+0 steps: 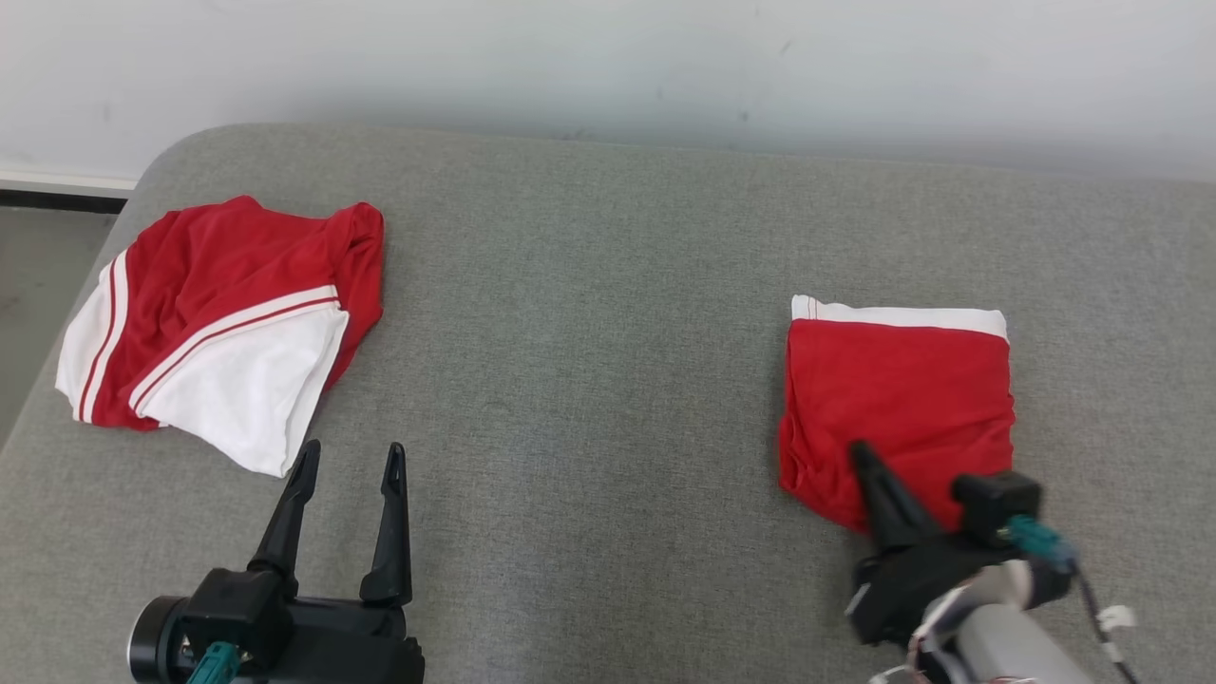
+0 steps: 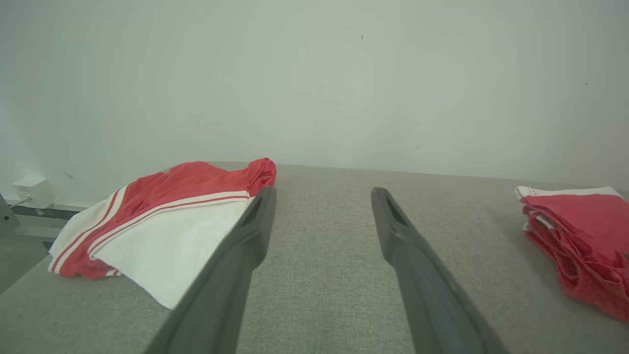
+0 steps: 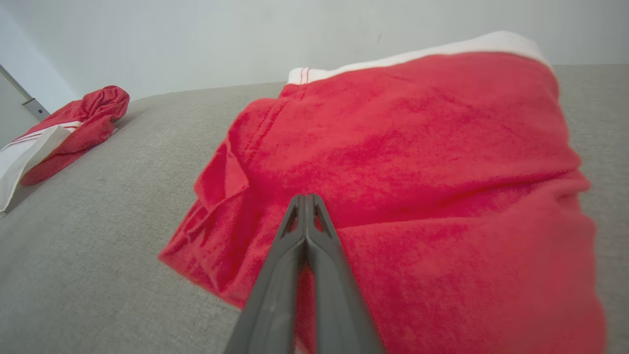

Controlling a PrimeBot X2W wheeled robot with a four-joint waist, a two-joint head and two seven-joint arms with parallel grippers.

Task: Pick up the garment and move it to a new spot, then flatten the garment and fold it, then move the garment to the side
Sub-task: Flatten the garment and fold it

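Red folded garment (image 1: 898, 399) of soft fabric, with a white band along its far edge, lies as a rough rectangle on the right side of the grey woven fabric surface (image 1: 589, 332). Its near left corner is bunched and uneven, and several layers show at its edge in the left wrist view (image 2: 580, 231).

The right gripper (image 1: 860, 454) reaches in from the near right, with its two dark fingers pressed together into a single point. The tip rests over the near left part of the folded garment, and in the right wrist view (image 3: 304, 197) it sits against the red cloth (image 3: 417, 147) just beyond a crease. I cannot tell whether any fabric is caught between the fingers.

The left gripper (image 1: 351, 448) is at the near left above bare grey surface. Its fingers are spread wide with nothing between them, as the left wrist view (image 2: 323, 192) also shows.

A red-and-white crumpled garment (image 1: 218, 323) with thin red and white stripes lies loosely heaped at the far left of the surface, near its rounded corner and well apart from the folded one. Its white panel points toward the left gripper, ending just beside the fingertips without touching them. It also shows in the left wrist view (image 2: 162, 221) and at the left of the right wrist view (image 3: 69, 128).

A plain white wall (image 1: 608, 57) runs behind the far edge of the surface.
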